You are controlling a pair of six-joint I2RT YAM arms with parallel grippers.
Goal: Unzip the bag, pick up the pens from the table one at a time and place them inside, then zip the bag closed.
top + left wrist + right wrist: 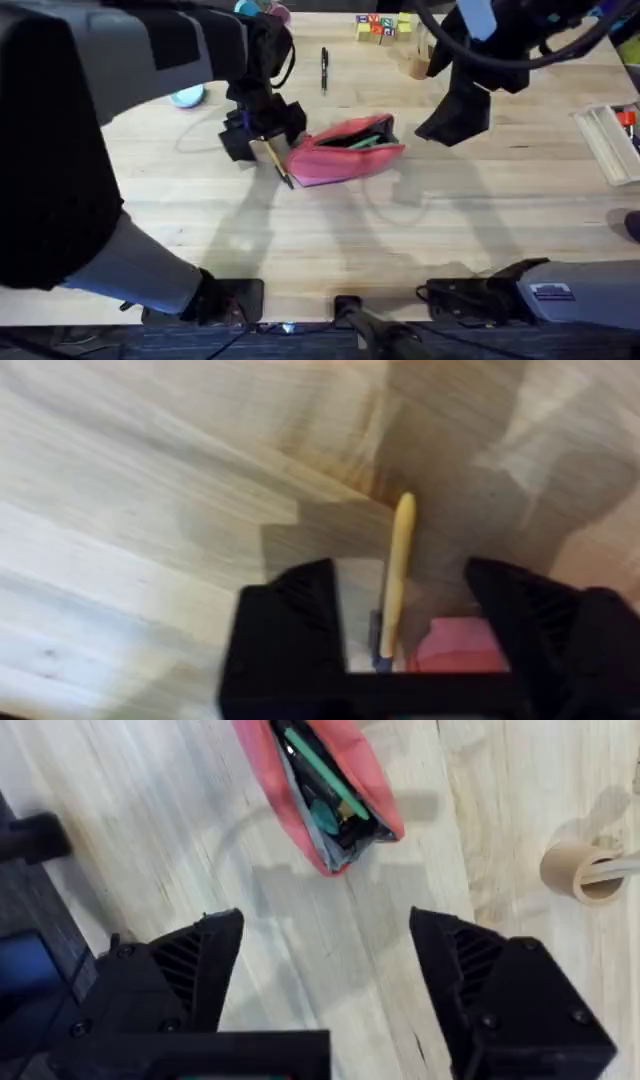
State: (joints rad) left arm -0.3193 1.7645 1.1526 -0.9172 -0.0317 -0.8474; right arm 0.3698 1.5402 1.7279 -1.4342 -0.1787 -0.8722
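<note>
The bag [345, 150] was seen lying on the table [330, 240] near the middle of the overhead view, its zipper open along the top and green items visible against the dark lining. In the right wrist view the same open pouch [320, 790] was shown with a green stick-like object and other small things inside.

The left gripper [262, 130] was positioned just beside the bag's left end. The yellow pen [272, 158] was seen slanting down from it towards the pouch. In the left wrist view the yellow pen [393, 580] was seen standing between the two black fingers [290, 630], which were spread well apart; whether the pen was actually being pinched could not be made out, and it appeared to be free of both fingers. A corner of pink fabric [455, 645] was visible just beside the pen's lower end.

The black pen [324, 70] was left lying on the table farther back, well apart from the bag.

The right gripper [455, 110] was held above the table to the right of the bag, and in its wrist view its fingers [200, 970] were spread wide with nothing between them. A small brown cup with sticks in it was seen on the wood nearby.
</note>
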